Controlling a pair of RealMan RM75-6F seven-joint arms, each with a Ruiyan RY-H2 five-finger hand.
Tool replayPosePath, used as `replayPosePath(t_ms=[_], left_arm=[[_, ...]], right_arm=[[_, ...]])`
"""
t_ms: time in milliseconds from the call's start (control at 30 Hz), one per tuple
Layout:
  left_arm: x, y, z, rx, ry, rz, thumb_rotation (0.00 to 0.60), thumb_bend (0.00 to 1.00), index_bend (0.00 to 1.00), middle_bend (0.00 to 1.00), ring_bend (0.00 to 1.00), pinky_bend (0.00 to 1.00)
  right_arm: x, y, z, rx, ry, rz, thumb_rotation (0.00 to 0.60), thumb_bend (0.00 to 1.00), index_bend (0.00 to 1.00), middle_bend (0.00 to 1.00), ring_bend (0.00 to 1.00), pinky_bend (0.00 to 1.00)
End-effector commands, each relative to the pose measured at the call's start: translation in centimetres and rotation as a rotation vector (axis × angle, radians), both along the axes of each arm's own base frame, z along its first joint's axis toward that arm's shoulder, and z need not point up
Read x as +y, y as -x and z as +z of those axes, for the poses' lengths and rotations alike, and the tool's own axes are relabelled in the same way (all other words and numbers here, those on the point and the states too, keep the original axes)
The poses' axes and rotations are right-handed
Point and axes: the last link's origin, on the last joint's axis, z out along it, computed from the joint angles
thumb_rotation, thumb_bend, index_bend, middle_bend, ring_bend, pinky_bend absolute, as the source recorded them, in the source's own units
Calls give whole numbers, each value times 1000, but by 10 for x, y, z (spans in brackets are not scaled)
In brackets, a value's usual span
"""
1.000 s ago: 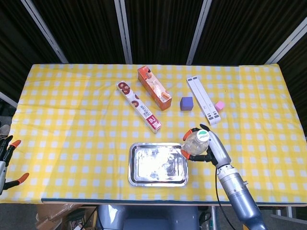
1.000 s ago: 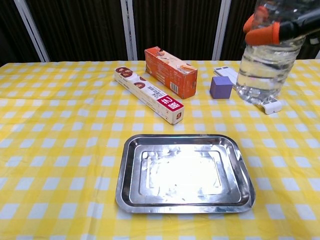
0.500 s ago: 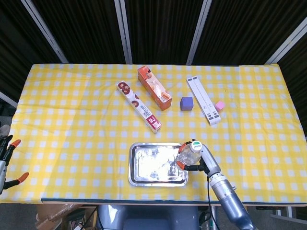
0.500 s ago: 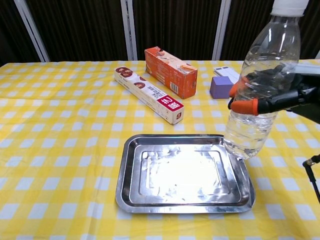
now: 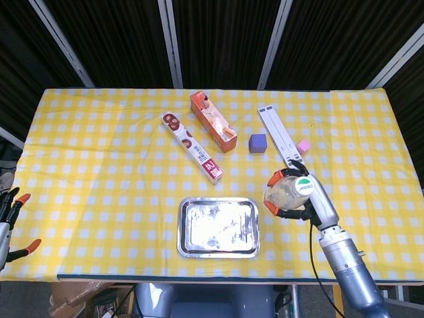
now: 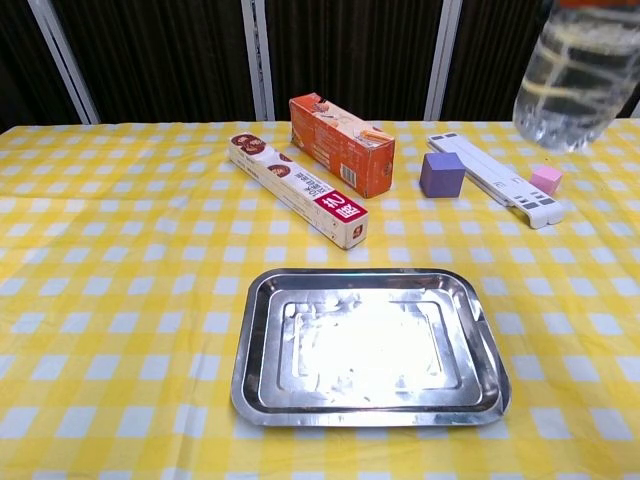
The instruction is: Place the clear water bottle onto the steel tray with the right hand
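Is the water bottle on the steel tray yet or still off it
Off it. The right hand holds the water bottle in the air, right of the steel tray, which lies bare in the chest view.

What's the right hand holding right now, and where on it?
The right hand grips the water bottle around its body, below the cap; the left hand holds nothing.

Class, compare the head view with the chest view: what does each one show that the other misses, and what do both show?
Only the head view shows the right hand gripping the clear water bottle, its green-marked cap, the right arm, and the left hand at the frame's left edge.

Only the chest view shows the bottle's ribbed lower body held well above the table.

Both show the empty steel tray, the long white box, the orange box, the purple cube, the pink cube and the white strip.
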Motion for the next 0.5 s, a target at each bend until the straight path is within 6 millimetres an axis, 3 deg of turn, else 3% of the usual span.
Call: replayPosePath(t_ms=[33, 167, 300, 500], left_arm=[[0, 0, 0, -2, 0, 0, 600, 192, 114, 0, 0, 0], [0, 0, 1, -4, 0, 0, 600, 192, 114, 0, 0, 0], [0, 1, 1, -4, 1, 0, 600, 192, 114, 0, 0, 0], [1, 1, 2, -8, -3, 4, 600, 192, 114, 0, 0, 0]], right_arm=[[-3, -8, 14, -10, 32, 46, 600, 327, 853, 612, 291, 0], [1, -2, 13, -8, 12, 37, 600, 327, 853, 612, 291, 0], [11, 10, -2, -2, -54, -11, 600, 327, 853, 612, 291, 0], [28, 42, -49, -26, -195, -97, 600, 327, 853, 612, 291, 0]])
